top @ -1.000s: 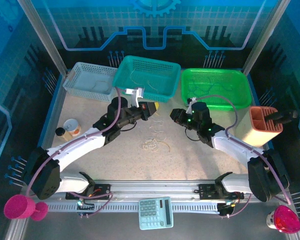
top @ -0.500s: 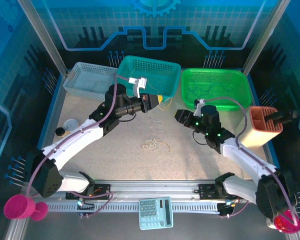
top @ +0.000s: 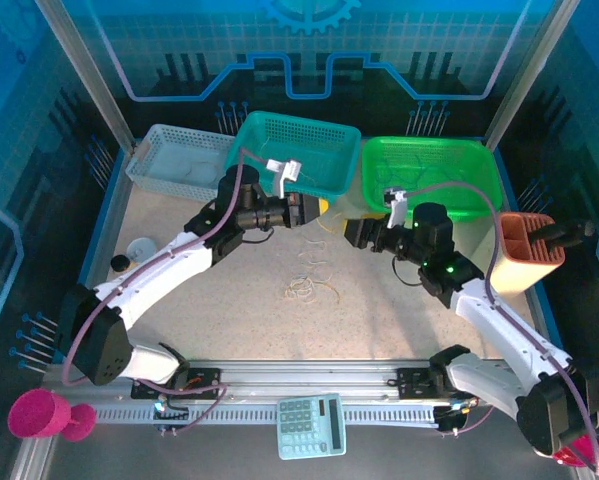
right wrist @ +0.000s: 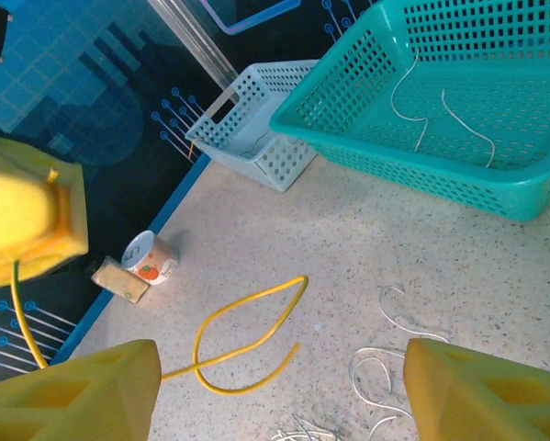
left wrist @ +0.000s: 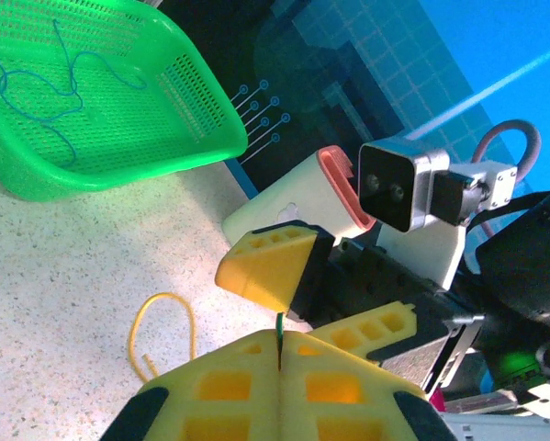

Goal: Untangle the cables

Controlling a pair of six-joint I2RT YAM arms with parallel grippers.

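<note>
My left gripper (top: 319,209) (left wrist: 280,336) hovers in front of the teal basket, shut on a thin yellow cable (right wrist: 247,340). That cable droops from the jaws into a loop (left wrist: 164,331) over the table. My right gripper (top: 351,233) (right wrist: 275,397) faces the left one from close by, open, with nothing between its fingers (right wrist: 72,395); both of its yellow fingers (left wrist: 265,266) appear just beyond my left jaws. A small tangle of whitish and tan cables (top: 307,287) (right wrist: 385,367) lies on the table below both grippers.
At the back stand a white basket (top: 184,160), a teal basket (top: 297,152) holding white strands and a green basket (top: 434,175) holding blue strands. An orange holder (top: 527,250) stands at the right, a cup (top: 139,247) at the left and a calculator (top: 311,425) at the front.
The right gripper has opened from nearly shut. The left arm has moved only a little, still holding the yellow cable clear of the pile.
</note>
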